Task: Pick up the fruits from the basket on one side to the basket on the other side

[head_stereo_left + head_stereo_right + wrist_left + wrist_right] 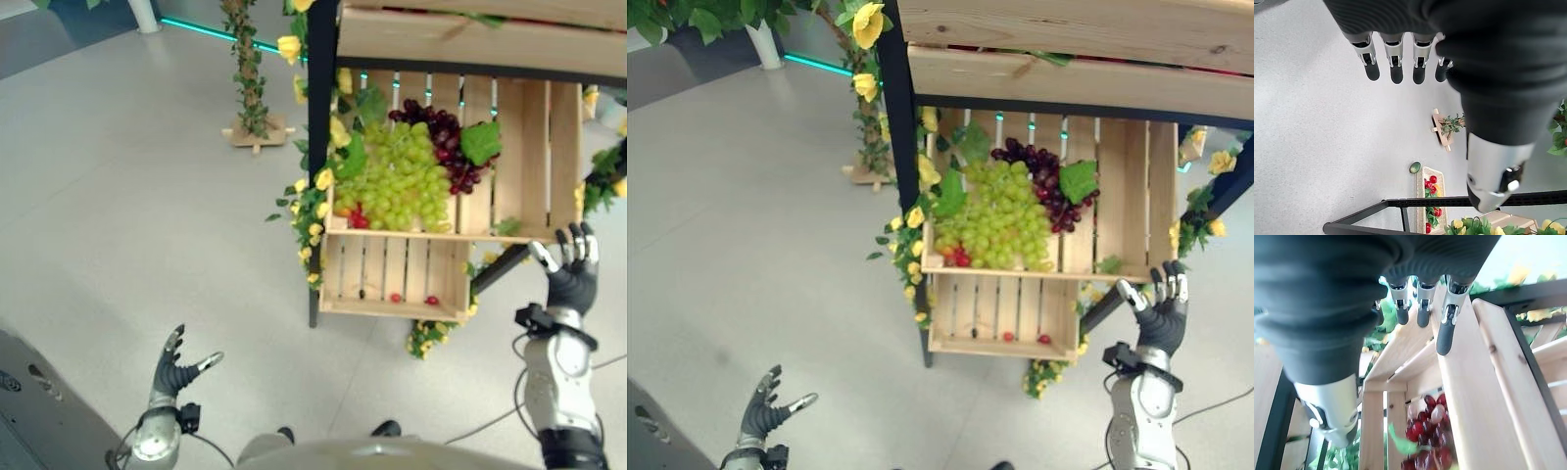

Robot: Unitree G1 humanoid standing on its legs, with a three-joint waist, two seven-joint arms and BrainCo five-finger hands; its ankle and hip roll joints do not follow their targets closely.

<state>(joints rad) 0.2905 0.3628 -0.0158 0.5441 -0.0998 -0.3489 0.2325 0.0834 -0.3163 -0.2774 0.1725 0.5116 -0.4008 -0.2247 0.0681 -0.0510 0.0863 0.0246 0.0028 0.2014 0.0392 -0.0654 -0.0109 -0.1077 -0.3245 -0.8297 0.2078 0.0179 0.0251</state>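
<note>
R hand (573,279) open by crate (534,147) (grapes (397,186) inside); L hand (174,370) open.

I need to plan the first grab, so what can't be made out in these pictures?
- Top crate: its contents are hidden behind its front board.
- Small red fruits in the lower crate: too small to identify.
- Right hand: whether it touches the middle crate can't be judged.

Pale bare-wood slat crates (509,157), matt black metal frame (320,117), smooth floor (118,196).
</note>
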